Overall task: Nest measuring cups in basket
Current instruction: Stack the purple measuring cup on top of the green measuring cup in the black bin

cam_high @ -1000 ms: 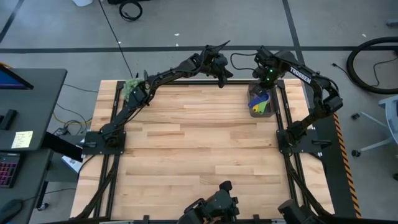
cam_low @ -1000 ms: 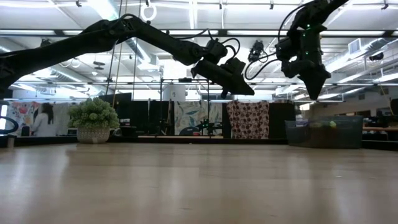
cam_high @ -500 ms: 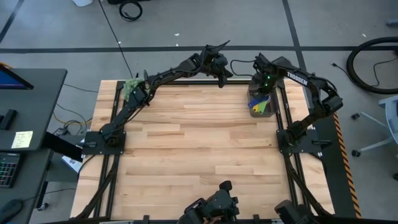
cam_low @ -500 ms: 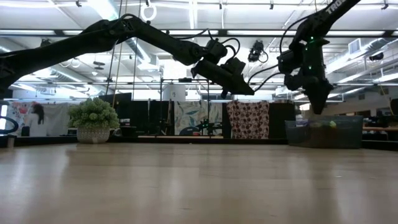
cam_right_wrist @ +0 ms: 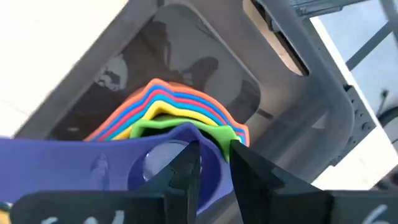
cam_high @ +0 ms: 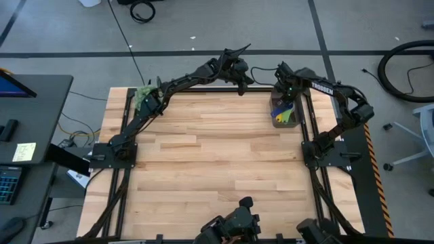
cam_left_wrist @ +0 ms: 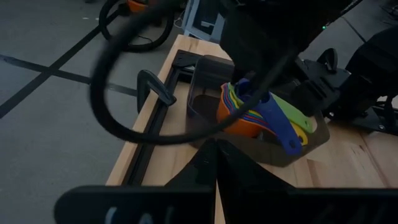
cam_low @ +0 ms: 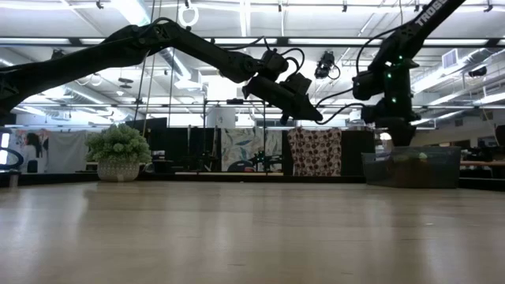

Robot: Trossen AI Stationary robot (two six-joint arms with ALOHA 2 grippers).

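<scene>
Right wrist view is showing the right gripper reaching down into the basket, its fingers closing narrowly over the rim of the top dark blue cup; whether they are actually pinching it or just resting there is not clear, so cannot tell. The measuring cups are sitting nested as one stack inside the grey basket, orange outermost, then blue, red, light blue, yellow, green, blue on top, handles fanning out toward one end. High view is placing the basket at the far right corner of the tabletop, right arm hanging directly over it. Left gripper is hovering raised near the far edge, well apart from the basket, fingers looking pressed together and empty. Judging handling: cups are light, stiff, smooth plastic, likely slippery and prone to tipping or lifting the whole stack if snug; best hold is probably the flat handle or a pinch across the bowl rim. Nesting looks nearly or fully done
</scene>
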